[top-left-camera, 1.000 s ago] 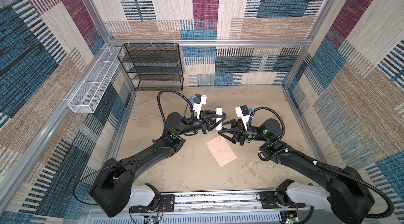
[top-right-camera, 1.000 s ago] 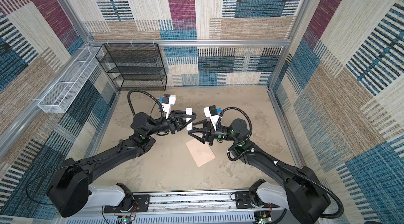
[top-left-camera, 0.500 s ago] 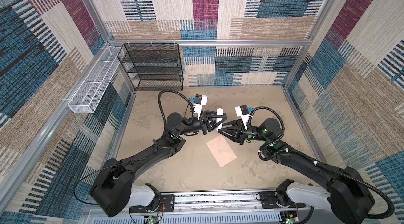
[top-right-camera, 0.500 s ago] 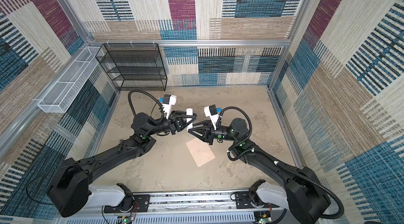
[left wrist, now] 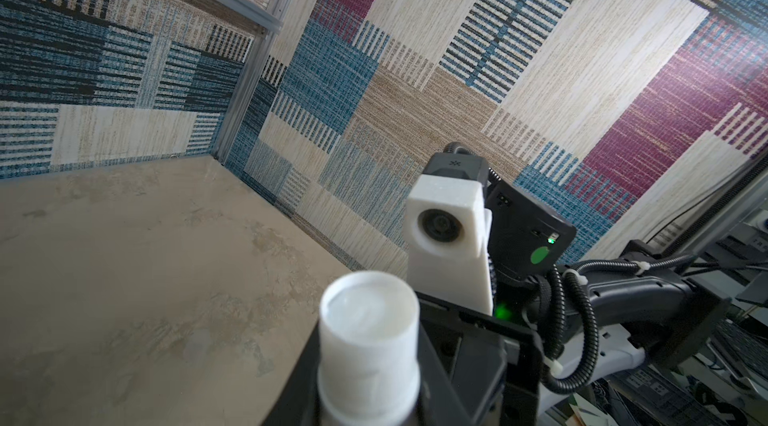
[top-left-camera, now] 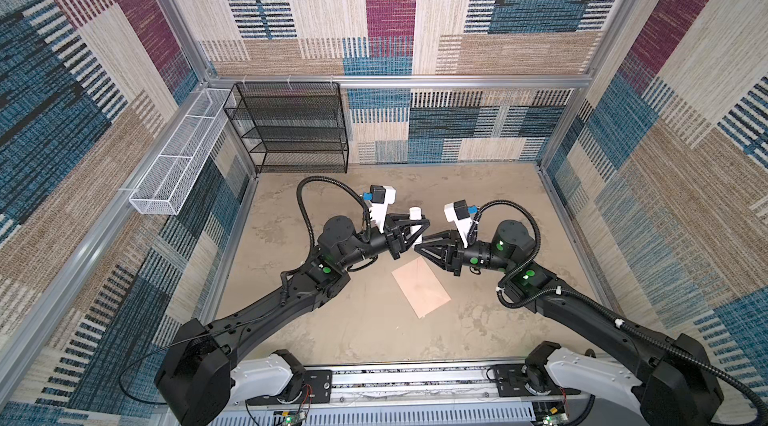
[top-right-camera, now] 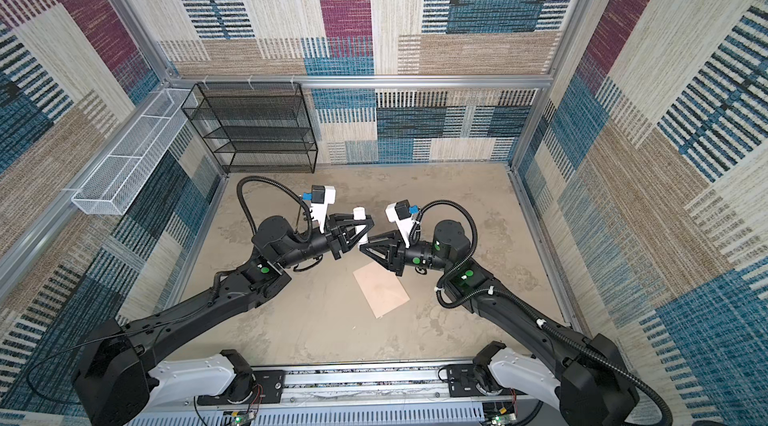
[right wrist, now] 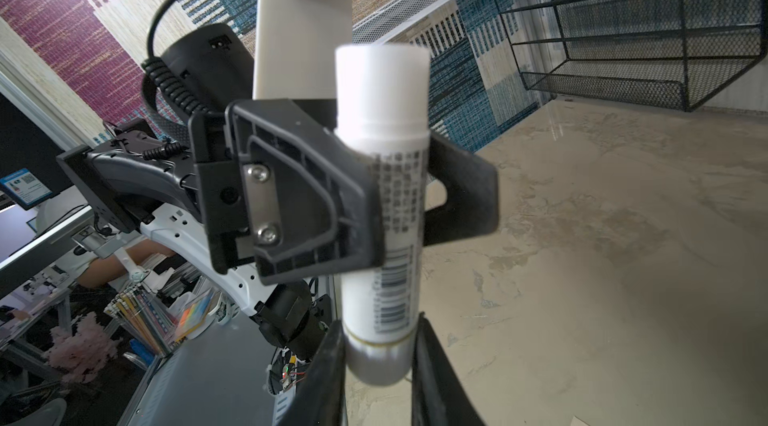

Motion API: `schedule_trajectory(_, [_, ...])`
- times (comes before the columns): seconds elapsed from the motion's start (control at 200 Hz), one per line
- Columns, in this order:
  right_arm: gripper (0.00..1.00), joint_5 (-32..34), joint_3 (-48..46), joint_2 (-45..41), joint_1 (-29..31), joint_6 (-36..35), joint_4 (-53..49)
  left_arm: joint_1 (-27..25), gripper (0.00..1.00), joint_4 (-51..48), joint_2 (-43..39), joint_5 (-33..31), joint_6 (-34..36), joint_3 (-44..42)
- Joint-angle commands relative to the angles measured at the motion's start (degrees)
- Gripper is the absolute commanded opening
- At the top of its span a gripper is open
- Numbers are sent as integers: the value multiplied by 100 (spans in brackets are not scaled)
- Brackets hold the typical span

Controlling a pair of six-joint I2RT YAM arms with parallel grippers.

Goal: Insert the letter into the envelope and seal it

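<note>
The small print on the white cylindrical plastic tube (right wrist: 382, 91) is too blurred to read; only barcode stripes stand out. The black left gripper (top-left-camera: 417, 232) is clamped round its middle, and the black right gripper (right wrist: 378, 365) pinches its grey lower end, fingers (right wrist: 328, 370) cut off by the frame. The pale peach-pink paper envelope (top-left-camera: 422, 289) lies flat on the mottled beige table (top-left-camera: 365, 332) — near both grippers, one edge hidden behind the right one
</note>
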Motion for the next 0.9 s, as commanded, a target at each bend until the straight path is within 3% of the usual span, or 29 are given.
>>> schedule_trajectory(0.0, [23,566,187,-185,131,-311,294,2,0,-632,59,-616,317,-30])
schedule_trajectory(0.897, [25,4348,1181,30,2034,-1455,-760,-376,0,-656,477,-1655,164,223])
